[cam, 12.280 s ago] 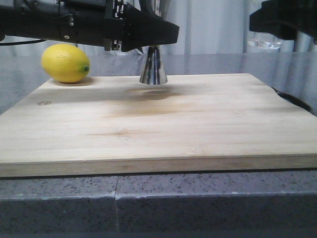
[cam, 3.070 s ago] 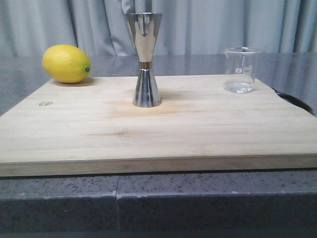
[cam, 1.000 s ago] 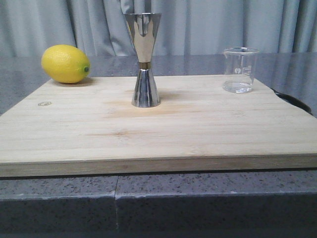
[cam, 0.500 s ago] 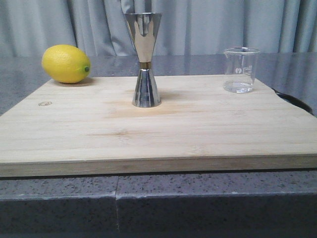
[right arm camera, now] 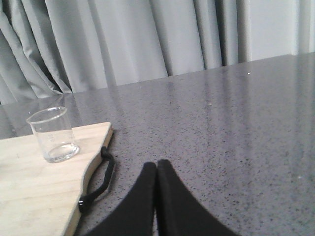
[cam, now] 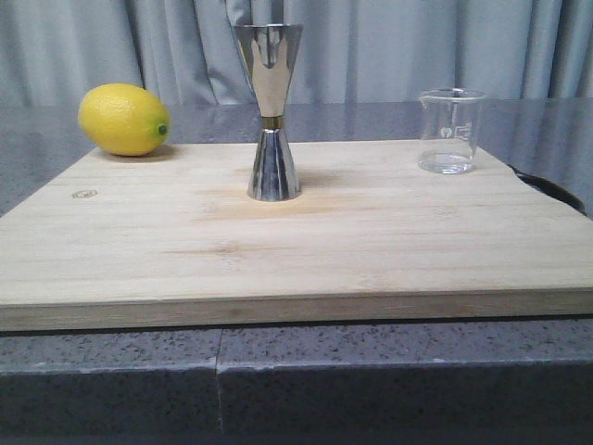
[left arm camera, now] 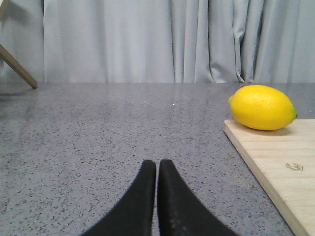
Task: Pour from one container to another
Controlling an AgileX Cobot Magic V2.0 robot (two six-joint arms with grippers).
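A pale wooden cutting board [cam: 296, 232] fills the middle of the front view, lying flat on a grey speckled stone counter [cam: 296, 380] with a seam line running down its front face at lower centre. Pleated grey curtains [cam: 417, 46] close off the whole background. The steel jigger [cam: 271, 111] stands upright at upper centre of the frame, on the far half of the board, a thin gold band at its waist. The clear glass beaker [cam: 450, 131] stands upright at upper right, near the board's far right corner, well apart from the jigger. A lemon [cam: 123, 119] rests at upper left on the far left corner of the board. A black strap [right arm camera: 96, 184] hangs at the board's right edge. Neither arm appears in the front view. In its wrist view the left gripper [left arm camera: 157, 169] hovers over bare counter off the board's left side, fingers pressed together, holding nothing. The right gripper [right arm camera: 156, 169] likewise shows fingers together and empty, over counter beyond the board's right edge.
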